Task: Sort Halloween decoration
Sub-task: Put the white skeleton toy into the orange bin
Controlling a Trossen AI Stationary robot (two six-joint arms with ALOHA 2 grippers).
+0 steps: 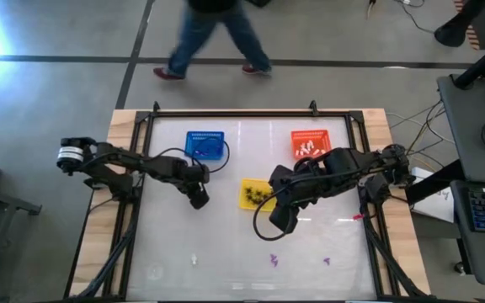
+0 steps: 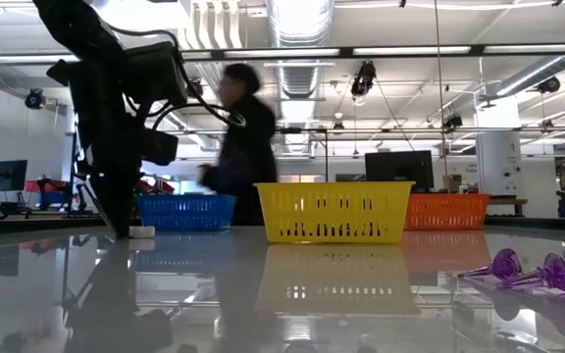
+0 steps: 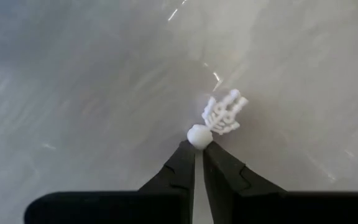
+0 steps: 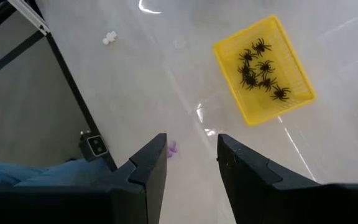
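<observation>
Your left end effector point(image 3: 197, 152) is pinched shut on nothing, with a white skeleton trinket point(image 3: 219, 118) lying on the table just beyond the tips. The orange basket point(image 1: 311, 143), at about two o'clock from it on the table point(image 1: 226, 244), already holds white pieces, so it is probably where this one goes. The trinket is hard, glossy plastic, knobbly and light; the table is slick and mirror-like.

Your right end effector point(image 4: 191, 158) hangs open and empty, with a purple trinket point(image 4: 172, 148) on the table far below its fingers. The yellow basket point(image 4: 265, 68), slotted plastic, holds black spiders point(image 4: 260, 65). The blue basket point(image 1: 205, 145) sits at twelve o'clock from the left arm.
</observation>
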